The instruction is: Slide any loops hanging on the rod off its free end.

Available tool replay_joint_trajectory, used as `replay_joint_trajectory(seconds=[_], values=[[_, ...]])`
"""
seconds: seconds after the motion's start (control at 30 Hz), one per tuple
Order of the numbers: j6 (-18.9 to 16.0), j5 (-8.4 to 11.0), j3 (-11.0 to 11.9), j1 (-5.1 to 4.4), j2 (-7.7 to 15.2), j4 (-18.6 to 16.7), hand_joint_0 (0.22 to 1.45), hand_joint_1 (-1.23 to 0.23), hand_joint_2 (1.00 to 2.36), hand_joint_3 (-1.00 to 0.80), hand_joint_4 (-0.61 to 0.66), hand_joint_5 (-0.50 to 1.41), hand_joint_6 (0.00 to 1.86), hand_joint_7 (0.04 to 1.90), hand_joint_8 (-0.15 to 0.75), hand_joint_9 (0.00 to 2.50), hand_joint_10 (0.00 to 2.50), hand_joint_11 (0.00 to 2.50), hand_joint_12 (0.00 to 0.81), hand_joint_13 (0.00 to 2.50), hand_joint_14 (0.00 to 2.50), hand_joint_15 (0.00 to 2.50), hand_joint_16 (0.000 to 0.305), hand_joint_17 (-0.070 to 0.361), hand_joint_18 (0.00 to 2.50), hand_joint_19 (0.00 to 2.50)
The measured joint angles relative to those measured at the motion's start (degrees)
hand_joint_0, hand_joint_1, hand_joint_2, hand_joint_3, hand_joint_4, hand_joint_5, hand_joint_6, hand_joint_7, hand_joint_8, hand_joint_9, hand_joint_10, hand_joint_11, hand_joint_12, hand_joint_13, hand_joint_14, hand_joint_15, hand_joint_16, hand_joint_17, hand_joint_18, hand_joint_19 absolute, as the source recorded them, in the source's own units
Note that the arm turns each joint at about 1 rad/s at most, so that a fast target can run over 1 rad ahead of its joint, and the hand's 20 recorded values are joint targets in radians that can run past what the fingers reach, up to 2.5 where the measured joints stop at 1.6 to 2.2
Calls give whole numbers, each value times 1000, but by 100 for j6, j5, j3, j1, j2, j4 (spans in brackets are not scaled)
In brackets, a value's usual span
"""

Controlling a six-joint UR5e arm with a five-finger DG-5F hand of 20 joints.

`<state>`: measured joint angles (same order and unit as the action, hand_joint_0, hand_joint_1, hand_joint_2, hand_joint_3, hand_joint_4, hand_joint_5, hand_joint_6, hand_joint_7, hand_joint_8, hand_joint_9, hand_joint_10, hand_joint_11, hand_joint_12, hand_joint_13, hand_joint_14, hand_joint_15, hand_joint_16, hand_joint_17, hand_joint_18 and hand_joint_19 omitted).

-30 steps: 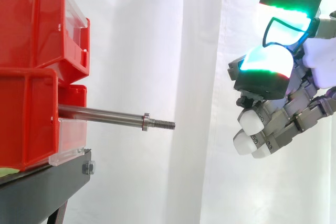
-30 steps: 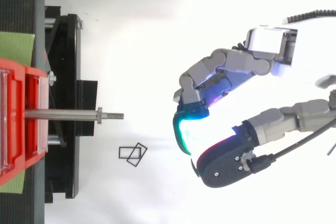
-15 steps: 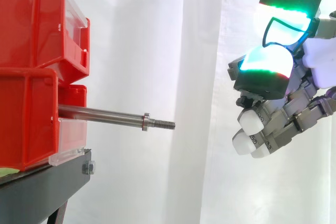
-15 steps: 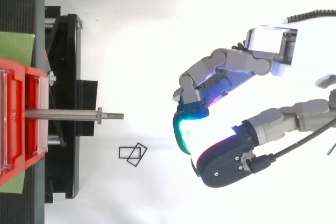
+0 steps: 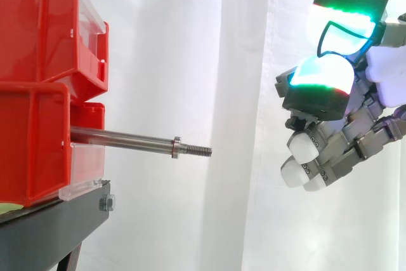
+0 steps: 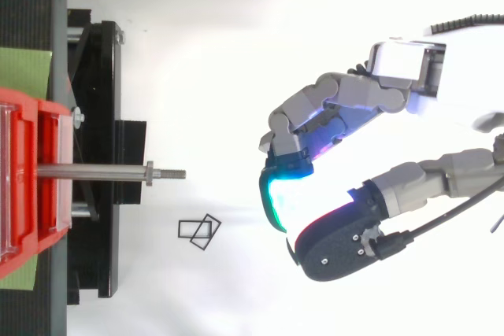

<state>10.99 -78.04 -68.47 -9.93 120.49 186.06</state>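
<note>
At the left of the side view, two red bins (image 5: 38,93) are stacked on a black stand (image 5: 57,220) before a white curtain (image 5: 190,61). From the front of the lower bin a steel rod (image 5: 127,139) sticks out to the right, level and a little downward. Near its free end it carries a small collar (image 5: 176,147), and past that a short threaded tip (image 5: 200,150) points into open air.

Seen from above, the rod (image 6: 102,171) runs left to right out over the stand's edge. Two thin black rectangular loops (image 6: 199,223) lie overlapping on the white surface, just beyond the rod's tip and a little to one side of it. They touch each other, and they are apart from the rod and from the robot.

Well to the right of the rod's tip, the hand (image 5: 336,138) hangs in the air at about the rod's height and somewhat above it. Its fingers are curled inward toward the thumb and a thin black loop is held between them. The upper fingertips (image 5: 320,74) glow green and white with a thin red edge, and the lower pads (image 5: 298,150) glow plain white and point down and left.

From above, the hand (image 6: 346,108) reaches in from the right edge, with a cyan glow between the bent fingers and the dark thumb. A wide gap of white surface separates the hand from the loops and the rod.
</note>
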Motion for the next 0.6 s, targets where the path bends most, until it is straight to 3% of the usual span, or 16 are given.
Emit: replay_joint_trajectory(seconds=[0.6], values=[[0,8,0,0,-3,4,652,-535,1005,-448,86,-223,882,1221,251,810,4,122,213,527,0,0,34,76,343,18]])
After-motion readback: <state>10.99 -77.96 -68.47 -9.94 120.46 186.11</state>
